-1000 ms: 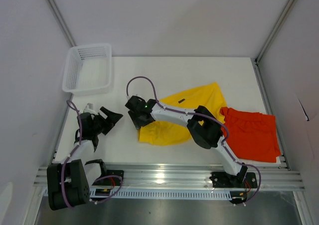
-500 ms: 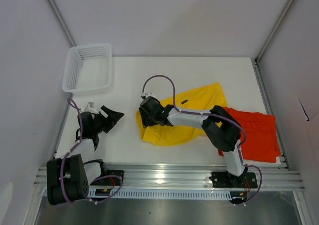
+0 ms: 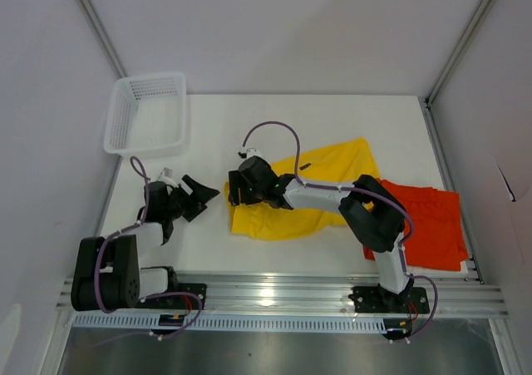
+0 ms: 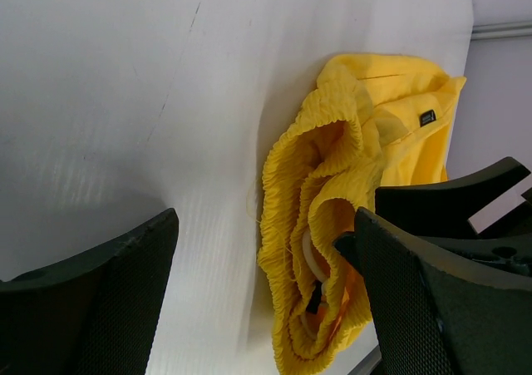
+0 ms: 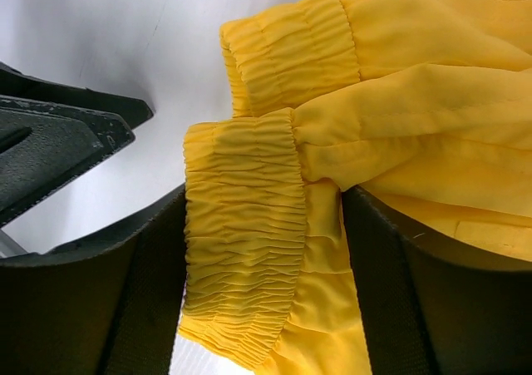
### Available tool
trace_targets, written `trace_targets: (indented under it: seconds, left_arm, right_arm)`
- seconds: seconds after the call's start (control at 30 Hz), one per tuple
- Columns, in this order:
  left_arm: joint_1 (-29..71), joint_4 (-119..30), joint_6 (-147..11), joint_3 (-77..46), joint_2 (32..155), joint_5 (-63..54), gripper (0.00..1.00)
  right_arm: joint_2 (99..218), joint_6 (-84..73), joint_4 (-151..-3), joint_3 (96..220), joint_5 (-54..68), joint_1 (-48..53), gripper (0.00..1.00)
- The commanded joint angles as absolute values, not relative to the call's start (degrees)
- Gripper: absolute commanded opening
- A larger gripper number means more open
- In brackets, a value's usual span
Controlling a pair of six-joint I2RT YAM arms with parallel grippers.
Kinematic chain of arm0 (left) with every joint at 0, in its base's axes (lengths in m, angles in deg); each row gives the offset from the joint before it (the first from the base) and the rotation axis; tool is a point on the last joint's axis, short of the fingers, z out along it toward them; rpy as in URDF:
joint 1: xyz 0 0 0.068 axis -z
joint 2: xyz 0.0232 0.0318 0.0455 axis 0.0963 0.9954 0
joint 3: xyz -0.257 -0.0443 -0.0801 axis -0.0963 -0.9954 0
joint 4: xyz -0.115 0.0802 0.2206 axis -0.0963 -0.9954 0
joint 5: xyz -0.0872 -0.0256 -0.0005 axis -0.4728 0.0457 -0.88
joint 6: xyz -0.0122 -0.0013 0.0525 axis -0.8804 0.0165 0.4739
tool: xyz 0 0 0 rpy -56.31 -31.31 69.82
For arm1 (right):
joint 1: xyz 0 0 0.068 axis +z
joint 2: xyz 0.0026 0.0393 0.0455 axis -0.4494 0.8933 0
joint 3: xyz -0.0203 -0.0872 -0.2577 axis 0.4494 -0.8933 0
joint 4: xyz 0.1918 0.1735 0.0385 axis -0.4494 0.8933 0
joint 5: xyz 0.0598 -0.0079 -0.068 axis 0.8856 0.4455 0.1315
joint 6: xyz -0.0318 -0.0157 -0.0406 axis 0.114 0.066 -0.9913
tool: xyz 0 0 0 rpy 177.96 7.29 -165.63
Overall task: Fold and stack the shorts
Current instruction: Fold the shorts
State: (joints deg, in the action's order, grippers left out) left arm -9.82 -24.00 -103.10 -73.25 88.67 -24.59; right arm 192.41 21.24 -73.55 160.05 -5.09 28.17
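Right gripper (image 5: pixel 262 225), jaws wide, straddles yellow shorts' (image 5: pixel 432 101) bunched waistband (image 5: pixel 278 63); left gripper (image 4: pixel 264 242) gapes empty; orange-red shorts (image 3: pixel 432 225) lie flat

White table (image 3: pixel 332 121), matte, filling the middle of the top view. Closed in by plain pale walls: back wall (image 3: pixel 291 26), left wall (image 3: pixel 41 142), right wall (image 3: pixel 495 117). Slanting metal posts (image 3: pixel 93 22) in both far corners. Along the near edge, a silver rail (image 3: pixel 283 293) with a slotted strip (image 3: pixel 283 318) under it. Below that, a grey band (image 3: pixel 274 354), perhaps floor or a shelf, too blurred to tell. Small dark mark (image 3: pixel 507 184) on the right wall. Even, soft light; faint shadows only; a bright glint on the rail.
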Motion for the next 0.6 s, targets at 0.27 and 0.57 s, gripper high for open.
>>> trace_targets:
  seconds: [0.27,0.57]
  left_arm:
    - [-7.7,-12.9,-104.9,-71.6,98.7,-24.7,0.87]
    - [-6.1,-6.1,-105.9,-72.3,104.9,-26.1,0.83]
  right_arm:
    - [196.6,19.2,-67.7,169.0,-7.3,27.9,0.73]
    - [196.8,22.3,-71.8,165.9,-6.6,27.2,0.59]
